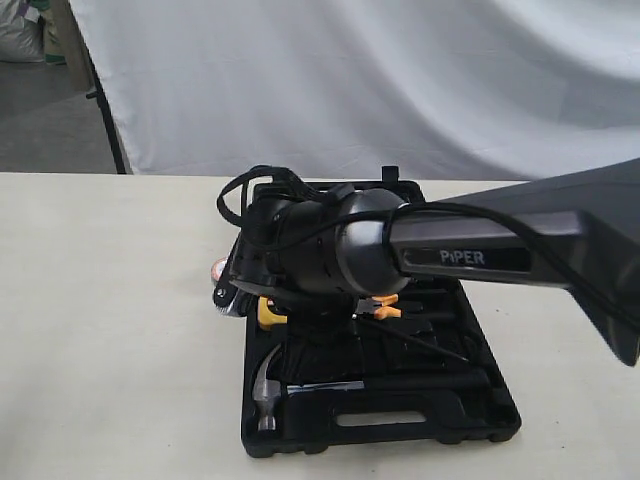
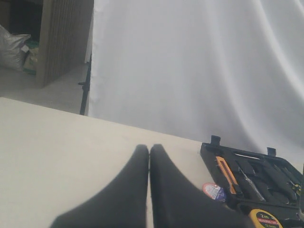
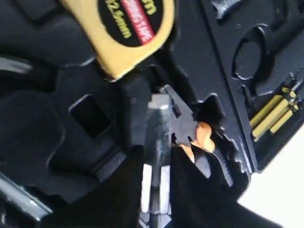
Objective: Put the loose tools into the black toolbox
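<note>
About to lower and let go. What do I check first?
1. Right gripper shut on wrench: ok.
2. Recess under wrench free: cannot tell, gripper hides it.
3. Hammer in toolbox: ok.
4. Tape roll in toolbox: not ok, on the table beside it.
5. Left gripper clear of toolbox: ok, shut, empty.
</note>
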You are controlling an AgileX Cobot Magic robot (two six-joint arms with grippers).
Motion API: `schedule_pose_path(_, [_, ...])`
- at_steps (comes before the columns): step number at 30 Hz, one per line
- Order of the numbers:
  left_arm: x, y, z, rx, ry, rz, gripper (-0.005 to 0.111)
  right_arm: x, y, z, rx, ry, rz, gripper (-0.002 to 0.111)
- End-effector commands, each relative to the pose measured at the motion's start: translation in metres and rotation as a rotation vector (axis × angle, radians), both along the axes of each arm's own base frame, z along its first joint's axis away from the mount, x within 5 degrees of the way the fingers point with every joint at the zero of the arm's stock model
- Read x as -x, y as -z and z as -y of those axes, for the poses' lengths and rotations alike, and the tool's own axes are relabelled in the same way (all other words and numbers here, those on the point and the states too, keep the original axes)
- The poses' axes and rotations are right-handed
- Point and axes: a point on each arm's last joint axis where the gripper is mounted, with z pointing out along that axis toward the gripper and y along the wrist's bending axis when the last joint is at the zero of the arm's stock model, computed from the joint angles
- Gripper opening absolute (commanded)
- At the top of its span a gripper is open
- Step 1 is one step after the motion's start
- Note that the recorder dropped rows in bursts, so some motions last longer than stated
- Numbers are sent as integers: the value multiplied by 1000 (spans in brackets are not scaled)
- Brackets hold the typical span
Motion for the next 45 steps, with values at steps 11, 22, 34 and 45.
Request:
schedule_pose_path(11, [1,-2,-1,-2,-26,13,1,9,14,7,-14,30,-64,5])
schedule_pose_path(22, [1,-2,-1,-2,-26,13,1,8,7,12,42,103,-55,75])
schedule_pose_path(34, [1,-2,-1,-2,-26,13,1,-13,-62,19,-107,97,-19,59])
schedule_pose_path(45, [1,-2,-1,-2,-26,13,1,-70,-42,99,-409,238,-592,0])
